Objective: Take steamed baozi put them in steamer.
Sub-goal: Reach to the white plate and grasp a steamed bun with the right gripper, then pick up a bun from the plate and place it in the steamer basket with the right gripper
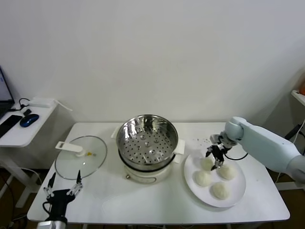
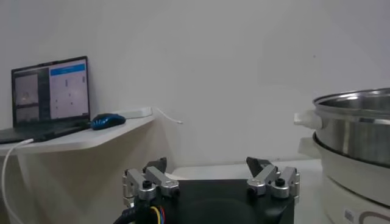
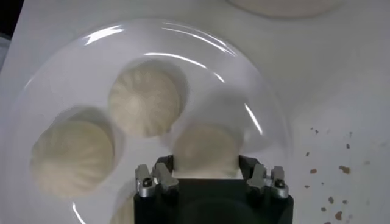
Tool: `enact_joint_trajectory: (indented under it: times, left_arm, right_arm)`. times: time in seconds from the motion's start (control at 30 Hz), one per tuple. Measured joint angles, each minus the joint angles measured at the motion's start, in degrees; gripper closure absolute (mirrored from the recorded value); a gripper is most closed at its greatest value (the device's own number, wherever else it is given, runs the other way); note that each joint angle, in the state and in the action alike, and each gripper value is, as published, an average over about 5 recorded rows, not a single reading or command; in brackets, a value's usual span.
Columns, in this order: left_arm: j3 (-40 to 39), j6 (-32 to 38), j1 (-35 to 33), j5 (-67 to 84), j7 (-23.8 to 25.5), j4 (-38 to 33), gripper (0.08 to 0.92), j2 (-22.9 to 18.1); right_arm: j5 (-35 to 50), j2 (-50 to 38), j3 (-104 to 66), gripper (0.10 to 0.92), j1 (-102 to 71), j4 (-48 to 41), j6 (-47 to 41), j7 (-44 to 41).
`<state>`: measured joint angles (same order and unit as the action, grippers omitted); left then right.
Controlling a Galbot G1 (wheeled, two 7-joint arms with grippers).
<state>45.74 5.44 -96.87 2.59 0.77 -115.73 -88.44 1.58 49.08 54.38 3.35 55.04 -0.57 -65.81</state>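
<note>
Several off-white steamed baozi lie on a round white plate (image 1: pixel 239 191) at the right of the table. My right gripper (image 1: pixel 215 160) is down over the back-left baozi (image 1: pixel 206 164). In the right wrist view its fingers (image 3: pixel 164 167) press on both sides of that baozi (image 3: pixel 207 146), which still rests on the plate (image 3: pixel 61 85). Three more baozi (image 3: pixel 145 97) (image 3: pixel 72 158) lie beside it. The steel steamer (image 1: pixel 147 138) stands empty at the table's middle on its white cooker base. My left gripper (image 1: pixel 65 179) waits open at the front left corner.
A glass lid (image 1: pixel 81 157) with a white handle lies left of the steamer. A side desk (image 1: pixel 24 129) with a laptop (image 2: pixel 52 91) and a blue mouse (image 2: pixel 108 120) stands farther left. Dark crumbs (image 3: pixel 329 170) speckle the table by the plate.
</note>
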Motion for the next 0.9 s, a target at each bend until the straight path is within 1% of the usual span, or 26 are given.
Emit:
enact_joint_trajectory:
  times: [0.27, 0.43, 0.67, 0.9]
  left_arm:
    - [0.08, 0.0, 0.04, 0.13, -0.05, 0.0, 0.177, -0.01]
    - [0.2, 0.01, -0.04, 0.34, -0.09, 0.0, 0.177, -0.02]
    - [0.26, -0.21, 0.02, 0.67, -0.14, -0.11, 0.177, 0.01]
    - [0.11, -0.5, 0.07, 0.5, -0.29, -0.2, 0.177, 0.0]
  right_arm:
    - [0.44, -0.87, -0.08, 0.343, 1.02, 1.39, 0.33, -0.19]
    - [1.74, -2.02, 1.15, 0.346, 3.7, 3.95, 0.9, -0.57]
    - [3.81, -2.85, 5.69, 0.344, 12.67, 9.34, 3.42, -1.49]
    - [3.98, -1.49, 10.98, 0.341, 23.97, 14.08, 7.54, -2.62]
